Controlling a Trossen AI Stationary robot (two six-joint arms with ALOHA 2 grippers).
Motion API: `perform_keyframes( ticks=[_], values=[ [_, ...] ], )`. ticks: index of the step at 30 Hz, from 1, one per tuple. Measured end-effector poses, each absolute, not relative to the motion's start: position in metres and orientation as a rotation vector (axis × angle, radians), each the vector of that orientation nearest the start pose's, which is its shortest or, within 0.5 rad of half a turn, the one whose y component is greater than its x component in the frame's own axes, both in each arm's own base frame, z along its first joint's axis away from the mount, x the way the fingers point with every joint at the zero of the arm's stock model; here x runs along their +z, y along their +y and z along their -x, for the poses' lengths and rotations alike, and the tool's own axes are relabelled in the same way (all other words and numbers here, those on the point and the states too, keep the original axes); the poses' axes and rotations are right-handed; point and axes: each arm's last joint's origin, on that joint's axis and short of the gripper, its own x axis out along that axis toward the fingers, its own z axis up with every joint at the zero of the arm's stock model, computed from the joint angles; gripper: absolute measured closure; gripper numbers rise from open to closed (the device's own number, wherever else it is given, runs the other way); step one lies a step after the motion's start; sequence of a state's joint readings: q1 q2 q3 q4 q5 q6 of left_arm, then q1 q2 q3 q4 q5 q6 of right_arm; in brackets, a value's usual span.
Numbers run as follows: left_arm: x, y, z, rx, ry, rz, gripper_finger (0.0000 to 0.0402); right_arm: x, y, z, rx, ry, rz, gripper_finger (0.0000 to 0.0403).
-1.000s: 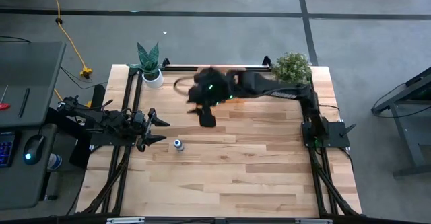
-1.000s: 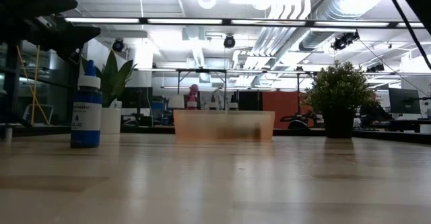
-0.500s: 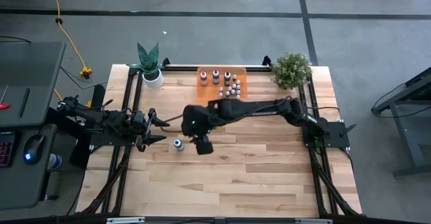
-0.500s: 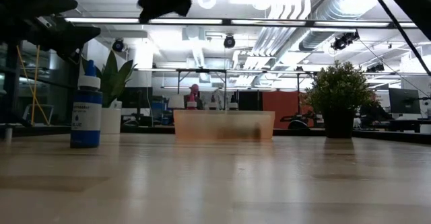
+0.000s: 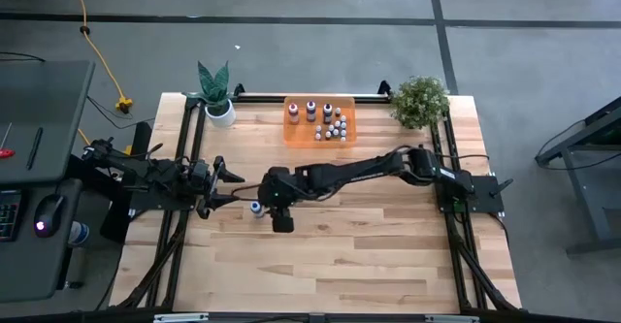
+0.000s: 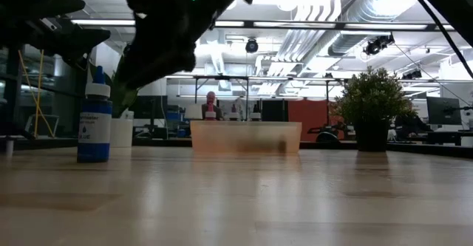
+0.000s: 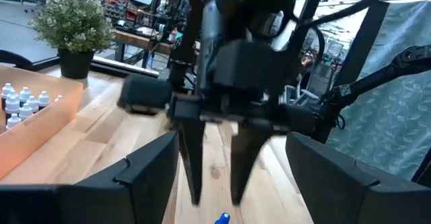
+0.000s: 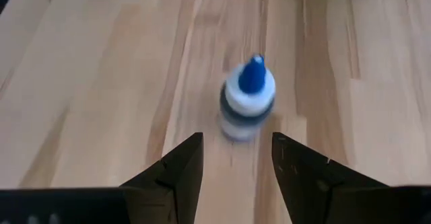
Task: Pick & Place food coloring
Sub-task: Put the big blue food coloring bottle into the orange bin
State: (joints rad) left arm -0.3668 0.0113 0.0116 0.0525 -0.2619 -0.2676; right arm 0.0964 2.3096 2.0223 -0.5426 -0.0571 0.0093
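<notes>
Most of the food coloring already sits in the orange tray (image 5: 294,129) at the far side of the surface (image 5: 388,245): a cluster of small whitish bottles (image 5: 334,129) with a few larger ones beside them, well apart from either arm. One blue bottle (image 8: 248,98) is left out, standing upright on the bare wood.

The right gripper (image 8: 232,158) hangs over it with its fingers (image 8: 176,167) partly open and holding nothing; the bottle stands just ahead of the gap between them, not yet inside. The left gripper (image 5: 231,187) waits at the left edge, its fingers apart and empty, with the bottle close in front of its tips.

By my reading, the last pick has not begun: the grasp, the carry and the drop into the tray remain. Whether other bottles lie outside the tray I cannot tell for certain, though none show.
</notes>
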Motion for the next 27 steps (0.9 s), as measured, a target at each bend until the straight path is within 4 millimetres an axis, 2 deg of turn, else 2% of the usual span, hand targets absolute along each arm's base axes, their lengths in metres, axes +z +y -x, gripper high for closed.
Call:
perform_keyframes(
  ticks=[4, 11, 18, 27],
  values=[
    [0.172, -0.028, -0.093, -0.111, -0.036, 0.284, 0.0130, 0.202, 0.054, -0.517, 0.095, 0.733, -0.015, 0.0237],
    [0.172, -0.028, -0.093, -0.111, -0.036, 0.284, 0.0130, 0.192, 0.052, -0.520, 0.027, 0.648, -0.025, 0.0237],
    [0.172, -0.028, -0.093, -0.111, -0.036, 0.284, 0.0130, 0.186, 0.054, -0.519, 0.045, 0.622, -0.053, 0.0237],
    [0.172, -0.028, -0.093, -0.111, -0.036, 0.284, 0.0130, 0.187, 0.058, -0.520, 0.063, 0.599, -0.048, 0.0237]
  ],
)
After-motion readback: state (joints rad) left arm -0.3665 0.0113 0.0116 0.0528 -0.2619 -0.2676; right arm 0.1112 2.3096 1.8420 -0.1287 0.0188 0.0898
